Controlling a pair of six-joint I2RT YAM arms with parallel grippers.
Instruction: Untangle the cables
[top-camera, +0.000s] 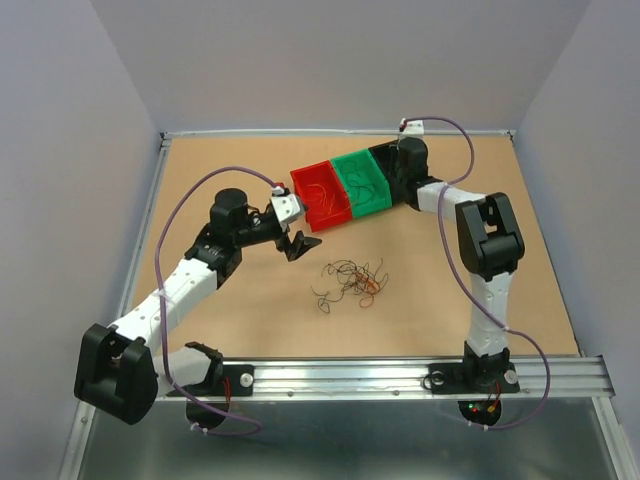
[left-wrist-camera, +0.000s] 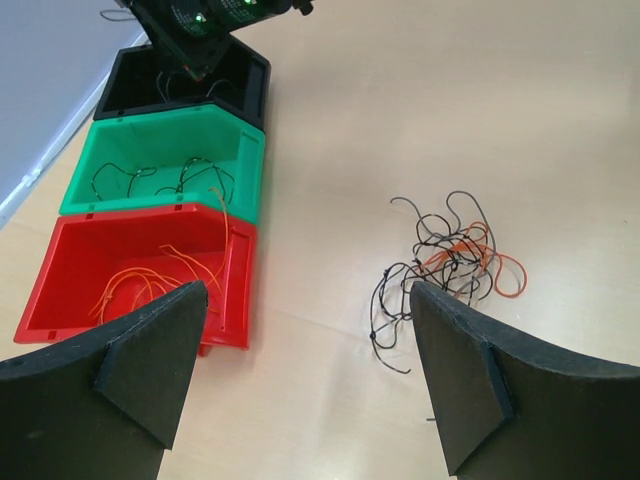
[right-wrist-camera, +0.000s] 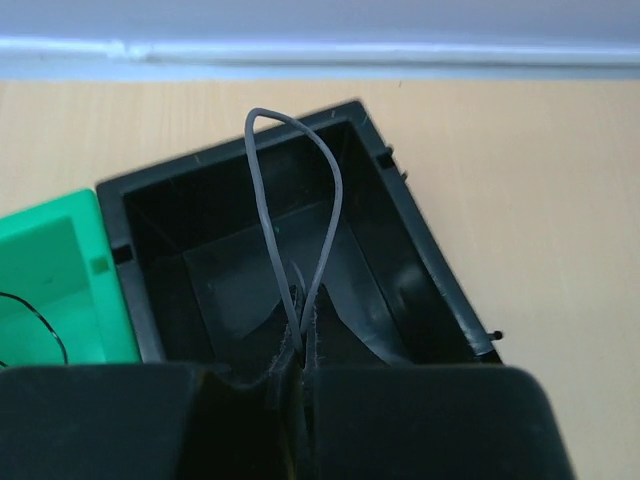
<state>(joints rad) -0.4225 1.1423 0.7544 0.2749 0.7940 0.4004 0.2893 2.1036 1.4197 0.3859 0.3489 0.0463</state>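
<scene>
A clump of thin black and red-orange cables (top-camera: 348, 281) lies on the table centre, also in the left wrist view (left-wrist-camera: 450, 262). My left gripper (top-camera: 298, 243) is open and empty, hovering left of and above the clump, its fingers (left-wrist-camera: 150, 350) wide apart. My right gripper (top-camera: 400, 160) is over the black bin (right-wrist-camera: 290, 250), shut on a looped grey cable (right-wrist-camera: 295, 200) that sticks up from between the closed fingertips. The red bin (left-wrist-camera: 140, 280) holds orange wires, the green bin (left-wrist-camera: 165, 170) holds dark wires.
Three bins stand in a row at the back: red (top-camera: 322, 195), green (top-camera: 362, 180), black (top-camera: 388, 160). A raised rail edges the table (top-camera: 150, 200). Lilac cables loop along both arms (top-camera: 200, 190).
</scene>
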